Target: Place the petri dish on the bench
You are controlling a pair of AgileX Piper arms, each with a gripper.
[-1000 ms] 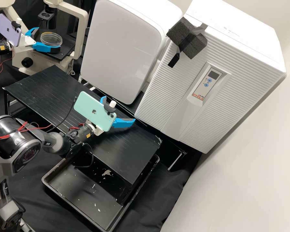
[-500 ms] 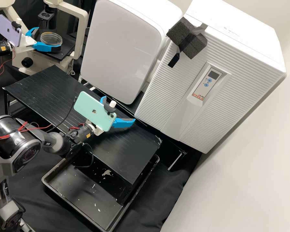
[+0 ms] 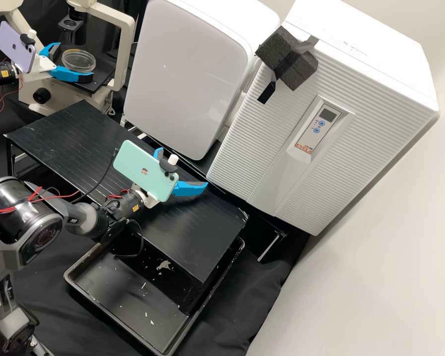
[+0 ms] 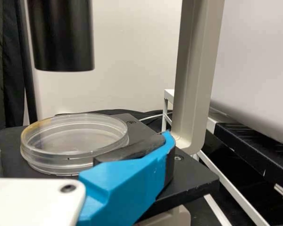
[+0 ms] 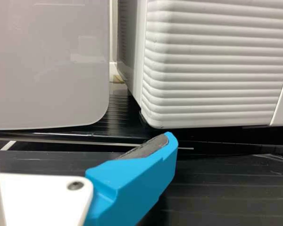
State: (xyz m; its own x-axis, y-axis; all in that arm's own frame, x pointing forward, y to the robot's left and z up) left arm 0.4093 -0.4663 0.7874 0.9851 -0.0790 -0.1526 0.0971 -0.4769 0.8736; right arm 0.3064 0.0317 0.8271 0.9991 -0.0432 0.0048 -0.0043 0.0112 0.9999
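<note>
The petri dish (image 3: pixel 78 60) lies flat on the black stage (image 3: pixel 102 74) of a cream microscope (image 3: pixel 126 47), beyond the desk (image 3: pixel 74 131) rather than on it. It is round and clear (with a yellowish mark along part of its rim). The left end effector (image 3: pixel 75 60) is at the stage with its blue fingers (image 4: pixel 127 183) spread apart, the dish between them; whether either finger touches the dish, I cannot tell. In the left wrist view, the padded tip of one finger overlaps the edge of the dish, and a black cylinder (image 4: pixel 61 37) hangs above. The right end effector (image 3: pixel 183 169) is over the desk, its fingers also spread, holding nothing. A lilac phone (image 3: pixel 12 45) is mounted on the left arm and a mint one (image 3: pixel 144 168) on the right. Two white appliances (image 3: pixel 188 79) stand beside the desk, and a black tray (image 3: pixel 118 296) with pale flecks sits partly under it.
</note>
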